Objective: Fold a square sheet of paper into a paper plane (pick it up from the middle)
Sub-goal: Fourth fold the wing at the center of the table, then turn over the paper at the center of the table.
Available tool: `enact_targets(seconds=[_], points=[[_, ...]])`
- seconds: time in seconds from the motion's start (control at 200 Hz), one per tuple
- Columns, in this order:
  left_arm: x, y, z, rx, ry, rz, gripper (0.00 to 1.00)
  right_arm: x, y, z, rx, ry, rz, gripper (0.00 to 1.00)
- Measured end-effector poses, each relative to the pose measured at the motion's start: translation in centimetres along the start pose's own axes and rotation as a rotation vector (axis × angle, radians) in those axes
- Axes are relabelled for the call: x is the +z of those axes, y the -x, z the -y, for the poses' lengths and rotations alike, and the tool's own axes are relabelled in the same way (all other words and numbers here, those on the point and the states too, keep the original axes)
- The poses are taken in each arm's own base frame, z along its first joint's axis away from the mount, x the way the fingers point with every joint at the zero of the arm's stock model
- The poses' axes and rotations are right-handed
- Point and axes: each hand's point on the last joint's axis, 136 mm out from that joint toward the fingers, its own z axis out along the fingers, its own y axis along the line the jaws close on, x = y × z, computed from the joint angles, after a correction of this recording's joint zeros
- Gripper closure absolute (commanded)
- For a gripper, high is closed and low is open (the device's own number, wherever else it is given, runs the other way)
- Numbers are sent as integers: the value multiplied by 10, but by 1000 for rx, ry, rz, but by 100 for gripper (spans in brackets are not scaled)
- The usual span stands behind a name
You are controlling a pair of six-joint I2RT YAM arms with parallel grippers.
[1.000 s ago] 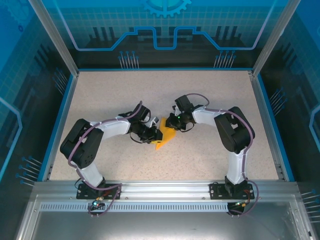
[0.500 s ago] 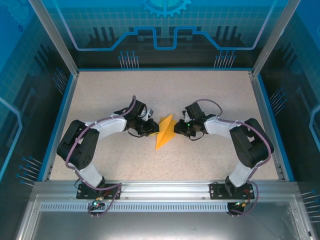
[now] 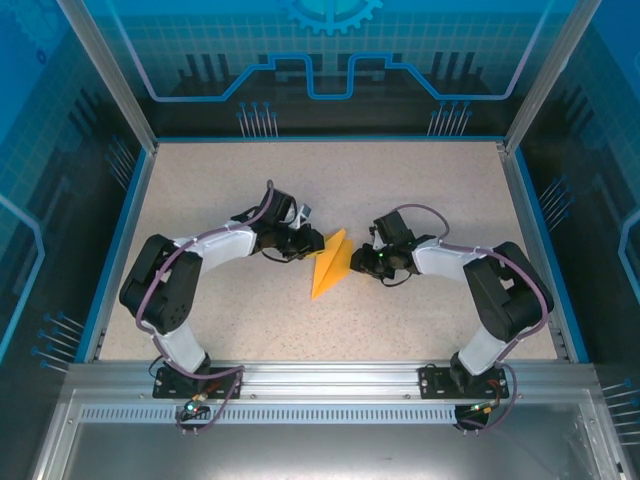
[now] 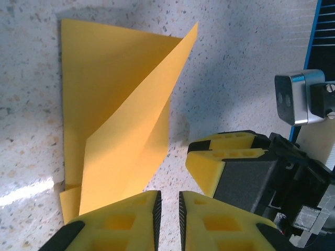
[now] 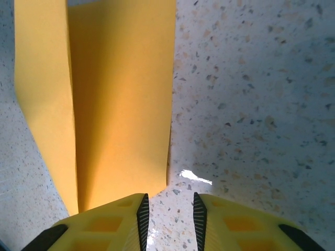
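The square sheet of paper is folded into an orange-yellow pointed paper plane [image 3: 330, 268] that lies on the speckled table between both grippers. In the left wrist view the paper plane [image 4: 120, 120] has one flap lifted along a crease. My left gripper [image 3: 312, 240] sits at its upper left edge; its jaws [image 4: 168, 194] stand a narrow gap apart over bare table. My right gripper [image 3: 357, 262] is at the plane's right edge. Its jaws [image 5: 171, 196] are open over bare table, beside the paper [image 5: 120, 104]. The right gripper's yellow fingers [image 4: 222, 162] are close to the left gripper.
The speckled table [image 3: 430, 190] is bounded by a blue rim [image 3: 128, 230] and transparent walls. The arm bases [image 3: 190, 380] are bolted to the metal rail at the near edge. Open tabletop surrounds the plane on the far and near sides.
Both grippers have drawn back from the paper, which now lies loose on the table. The right jaws have widened. The left gripper has shifted up towards the plane's far end.
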Motion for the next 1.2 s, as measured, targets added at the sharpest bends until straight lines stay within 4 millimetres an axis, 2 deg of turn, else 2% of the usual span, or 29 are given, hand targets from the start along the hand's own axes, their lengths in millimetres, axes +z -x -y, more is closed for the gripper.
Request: enact_targets(seconds=[0.48,0.685,1.2], points=[[23,30,8,6,-6,-2,80,-1,3,2,41,-13,16,64],[35,27,-7,0,28,-28,81,0,6,-2,56,5,28,63],[40,23,-24,39,77,-47,81,9,3,-9,77,61,6,63]])
